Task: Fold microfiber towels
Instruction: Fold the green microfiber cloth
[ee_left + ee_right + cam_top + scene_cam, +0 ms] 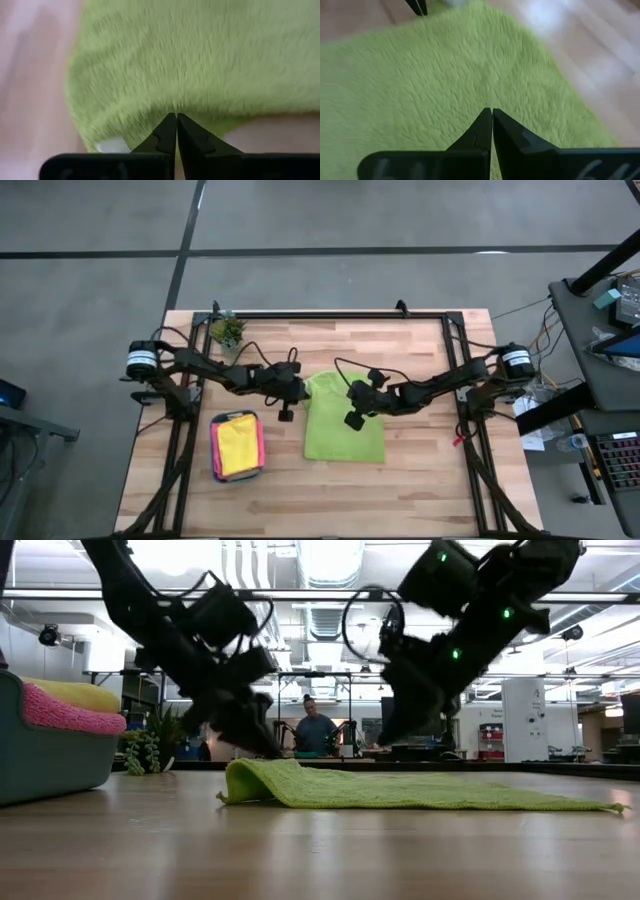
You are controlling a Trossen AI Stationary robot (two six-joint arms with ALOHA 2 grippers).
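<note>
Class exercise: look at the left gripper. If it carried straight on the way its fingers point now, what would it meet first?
The lime green towel. The left gripper is shut with its tips at the towel's edge, so it would run into the pile almost at once; whether it already pinches cloth is not clear.

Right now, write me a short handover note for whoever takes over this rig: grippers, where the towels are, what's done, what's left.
Left gripper: shut, pinching the edge of the lime green towel at its far left corner.
Right gripper: shut, tips pressed on the same towel well in from its right edge; a pinch cannot be confirmed.
Lime green towel: lying on the table in the middle, far left corner bunched up slightly.
Other towels: yellow on top of pink, stacked in the teal tray at the left.
Done: the towels in the tray appear folded.
Left: fold the lime green towel, probably add it to the tray.
</note>
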